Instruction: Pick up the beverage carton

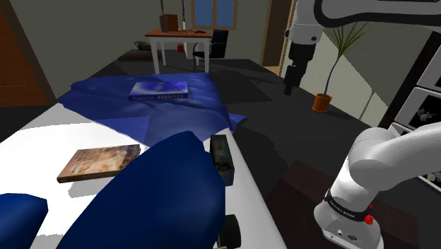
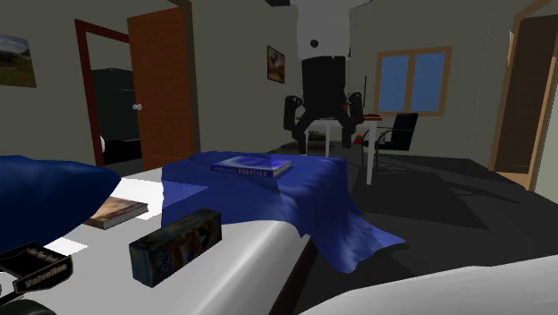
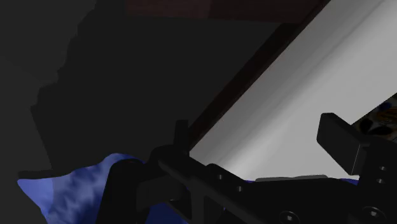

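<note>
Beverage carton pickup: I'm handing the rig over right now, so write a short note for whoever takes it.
Carton: the dark printed rectangular beverage carton lies on its side near the white bed edge, beside a big blue pillow.
Gripper: the all-black two-finger gripper is open and empty, raised high, far from the carton.
Done: nothing grasped yet.
Left: move above the carton, descend, close, lift.
</note>
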